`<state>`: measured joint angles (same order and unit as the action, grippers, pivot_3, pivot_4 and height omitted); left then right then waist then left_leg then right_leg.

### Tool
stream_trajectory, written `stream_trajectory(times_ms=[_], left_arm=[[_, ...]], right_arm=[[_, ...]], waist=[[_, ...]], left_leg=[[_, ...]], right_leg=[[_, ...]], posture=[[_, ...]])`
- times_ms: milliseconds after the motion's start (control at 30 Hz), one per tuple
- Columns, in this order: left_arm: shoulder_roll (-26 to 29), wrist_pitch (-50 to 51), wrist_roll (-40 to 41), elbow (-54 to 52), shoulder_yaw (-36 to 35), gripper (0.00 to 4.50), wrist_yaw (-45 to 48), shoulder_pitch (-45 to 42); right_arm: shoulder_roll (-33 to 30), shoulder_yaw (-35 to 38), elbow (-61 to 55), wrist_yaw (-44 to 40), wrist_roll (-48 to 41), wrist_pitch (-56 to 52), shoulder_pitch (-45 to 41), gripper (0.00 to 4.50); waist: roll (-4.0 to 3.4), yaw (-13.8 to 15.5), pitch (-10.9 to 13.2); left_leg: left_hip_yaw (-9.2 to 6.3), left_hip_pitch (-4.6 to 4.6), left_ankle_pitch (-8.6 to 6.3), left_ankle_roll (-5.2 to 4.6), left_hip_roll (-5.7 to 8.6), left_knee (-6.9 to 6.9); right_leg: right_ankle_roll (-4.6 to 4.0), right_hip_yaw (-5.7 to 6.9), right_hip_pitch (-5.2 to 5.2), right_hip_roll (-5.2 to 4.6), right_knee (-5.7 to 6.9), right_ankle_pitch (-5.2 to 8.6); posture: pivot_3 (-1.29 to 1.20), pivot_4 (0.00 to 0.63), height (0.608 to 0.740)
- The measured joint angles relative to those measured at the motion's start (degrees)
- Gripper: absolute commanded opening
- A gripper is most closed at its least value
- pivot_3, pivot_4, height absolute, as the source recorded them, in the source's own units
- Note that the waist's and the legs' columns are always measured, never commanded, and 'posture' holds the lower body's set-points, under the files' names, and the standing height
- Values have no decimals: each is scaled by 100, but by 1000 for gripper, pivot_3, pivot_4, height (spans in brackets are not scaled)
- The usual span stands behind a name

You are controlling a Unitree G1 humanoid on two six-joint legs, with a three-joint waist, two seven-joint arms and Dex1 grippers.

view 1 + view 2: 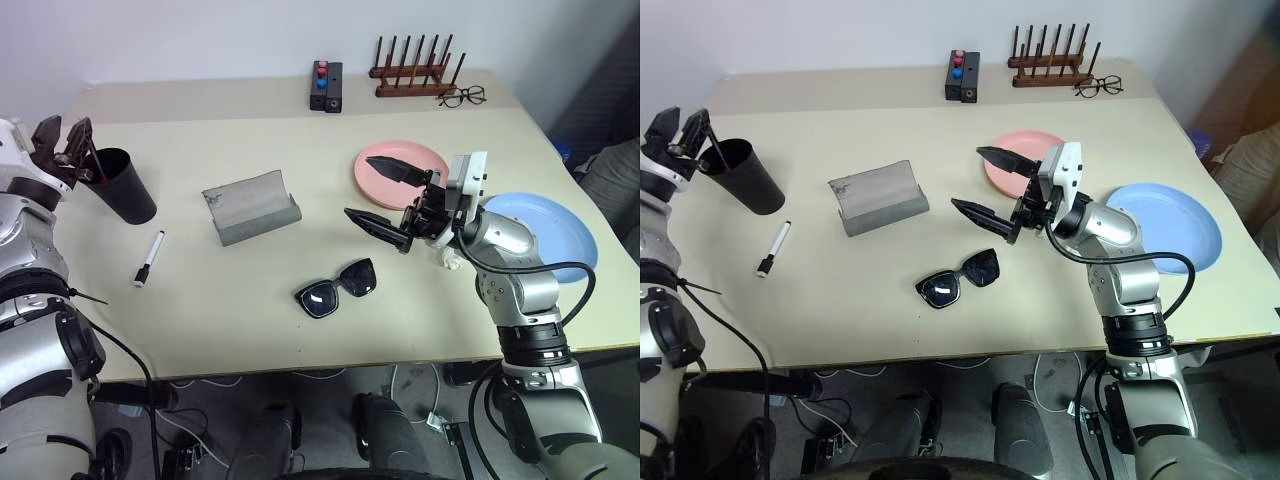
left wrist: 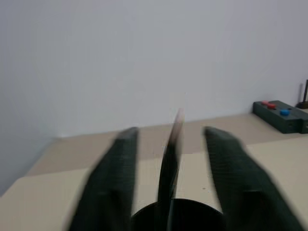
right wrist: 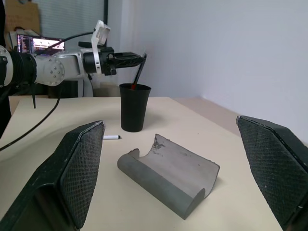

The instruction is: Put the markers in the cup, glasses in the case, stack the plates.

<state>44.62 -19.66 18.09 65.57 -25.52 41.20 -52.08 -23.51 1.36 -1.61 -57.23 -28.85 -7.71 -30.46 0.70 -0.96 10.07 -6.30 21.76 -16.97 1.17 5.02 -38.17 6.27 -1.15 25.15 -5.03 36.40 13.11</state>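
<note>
The cup (image 1: 125, 186) stands at the far left of the worktop (image 1: 250, 320), its rim level. One marker (image 3: 139, 71) leans inside it, its upper end rising between the fingers (image 2: 113, 178) of the left hand (image 1: 62, 148), which hangs just above the rim; those fingers are spread apart with the marker between them, and whether either finger touches it cannot be told. A second marker (image 1: 149, 258), white with a black cap, lies flat on the worktop just near of the cup.

The case (image 1: 251, 207) sits open to the right of the cup, near the middle, its curved inside showing. The glasses (image 1: 337, 287) lie near of it and slightly right, lenses facing up, well apart from the case.

The right hand (image 1: 388, 200) hovers above the worktop right of the case, pointing left, its two fingers spread wide and gripping nothing. Behind it lies the pink plate (image 1: 415, 180), and the blue plate (image 1: 550, 230) lies further right, the two apart and unstacked.

Along the far edge stand a small black box (image 1: 326, 86) with red and blue buttons, a wooden peg rack (image 1: 415, 70) and thin-framed spectacles (image 1: 462, 96).
</note>
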Motion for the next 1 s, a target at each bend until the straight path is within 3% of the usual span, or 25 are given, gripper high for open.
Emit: stream_trajectory(times_ms=[67,233,367,600,733,833,1000], left_arm=[[-1,10,7,-1,0,4463,68,0],[-8,192,94,-166,2,4463,390,0],[56,910,172,-925,139,4463,752,86],[834,4643,675,-3930,687,4463,1080,1102],[1004,5934,714,-5380,1028,4463,764,1596],[1116,6816,430,-5943,1284,4463,128,1945],[1057,7641,370,-5967,1420,4463,-248,2110]], right_arm=[[1,0,0,1,5,15,0,4500],[1,-2,0,7,11,16,0,4500],[-6,-6,-2,-12,-8,-42,15,4500],[-246,54,-39,-455,-377,-340,114,4500],[-269,83,-153,-739,-726,-610,148,4500],[-267,93,-215,-789,-756,-607,147,4500],[-275,59,-283,-832,-613,-504,249,4500]], waist=[[0,-2,0],[0,-4,0],[0,-11,0],[-2,-59,1],[-3,-21,2],[-6,-21,3],[-5,16,3]], left_leg=[[0,0,0,0,0,0],[0,1,0,0,0,0],[0,3,0,0,0,-1],[-2,5,-15,-27,-4,1],[-3,2,-15,-27,-4,1],[-2,-2,-16,-27,-4,4],[-2,-2,-15,-26,-2,3]], right_leg=[[0,0,0,0,0,0],[0,0,1,0,0,0],[0,0,2,1,1,0],[0,-6,9,3,10,0],[-1,-8,7,3,11,0],[-1,-11,9,6,15,1],[-2,-10,7,3,15,1]], posture=[[0,150,740],[0,150,740],[0,150,740],[0,150,740],[0,150,740],[0,150,740],[0,150,740]])
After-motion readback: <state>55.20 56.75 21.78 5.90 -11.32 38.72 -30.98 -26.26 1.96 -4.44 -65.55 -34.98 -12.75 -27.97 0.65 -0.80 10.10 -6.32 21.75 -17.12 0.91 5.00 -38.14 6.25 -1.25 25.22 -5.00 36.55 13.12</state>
